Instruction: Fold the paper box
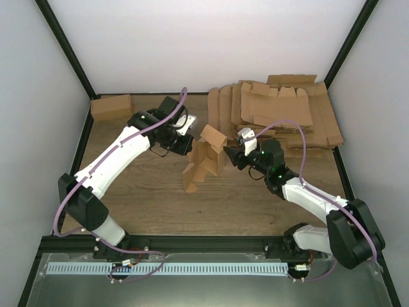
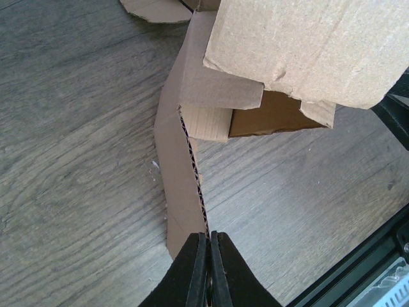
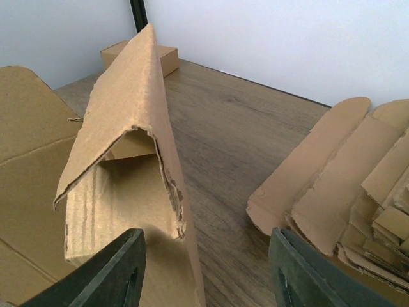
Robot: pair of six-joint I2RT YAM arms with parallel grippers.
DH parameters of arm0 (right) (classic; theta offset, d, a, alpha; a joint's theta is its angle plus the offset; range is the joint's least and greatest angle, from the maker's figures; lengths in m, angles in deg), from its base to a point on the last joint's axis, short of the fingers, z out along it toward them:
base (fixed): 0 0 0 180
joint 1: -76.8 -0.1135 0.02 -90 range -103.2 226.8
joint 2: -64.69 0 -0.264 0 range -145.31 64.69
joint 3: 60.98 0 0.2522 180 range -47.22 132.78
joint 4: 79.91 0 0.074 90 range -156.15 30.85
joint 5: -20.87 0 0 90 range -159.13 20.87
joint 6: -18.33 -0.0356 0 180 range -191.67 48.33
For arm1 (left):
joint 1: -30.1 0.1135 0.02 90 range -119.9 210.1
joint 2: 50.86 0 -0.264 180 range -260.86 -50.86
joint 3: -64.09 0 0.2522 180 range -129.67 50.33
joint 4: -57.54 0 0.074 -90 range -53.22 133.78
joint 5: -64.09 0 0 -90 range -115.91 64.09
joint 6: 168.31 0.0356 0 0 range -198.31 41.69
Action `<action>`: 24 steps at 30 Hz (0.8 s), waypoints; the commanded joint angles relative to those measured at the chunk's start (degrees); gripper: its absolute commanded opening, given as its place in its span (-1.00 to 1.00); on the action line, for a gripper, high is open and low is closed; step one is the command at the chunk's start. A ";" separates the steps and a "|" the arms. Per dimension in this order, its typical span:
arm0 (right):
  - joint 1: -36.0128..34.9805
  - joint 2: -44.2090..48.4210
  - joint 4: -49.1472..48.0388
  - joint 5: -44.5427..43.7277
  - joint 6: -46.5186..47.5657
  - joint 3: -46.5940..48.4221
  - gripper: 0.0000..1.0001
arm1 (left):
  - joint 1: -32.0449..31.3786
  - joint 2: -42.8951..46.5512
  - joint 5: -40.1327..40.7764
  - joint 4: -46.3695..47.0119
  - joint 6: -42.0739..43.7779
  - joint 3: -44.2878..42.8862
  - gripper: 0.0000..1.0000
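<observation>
Left gripper (image 2: 206,235) clamps one edge of the paper box (image 1: 206,157), mid-frame; right gripper (image 3: 206,238) gapes beside its folded flap. Wooden table (image 1: 147,192), white walls (image 1: 204,38); cardboard heap (image 1: 281,112) upper right, small carton (image 1: 111,106) upper left.

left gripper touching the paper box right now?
Touching. The left wrist view shows the left gripper pinched shut on the corrugated edge of the paper box, with no gap between fingers and cardboard.

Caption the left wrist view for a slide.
Left tool shut on an edge of the half-folded paper box over the wooden table.
</observation>
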 commanded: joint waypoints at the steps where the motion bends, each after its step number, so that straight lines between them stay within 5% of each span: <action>1: 0.31 -1.07 -4.16 2.75 0.14 3.52 0.09 | -0.08 -0.28 0.76 -2.85 1.31 1.40 -0.92; 10: -0.11 -3.16 -3.72 8.28 5.64 5.98 -0.12 | -0.08 -0.08 0.67 -2.85 1.26 1.57 -0.92; 24: -6.96 -3.56 0.46 4.60 14.81 4.77 -0.11 | -0.08 -0.10 1.35 -2.61 1.23 1.62 -0.92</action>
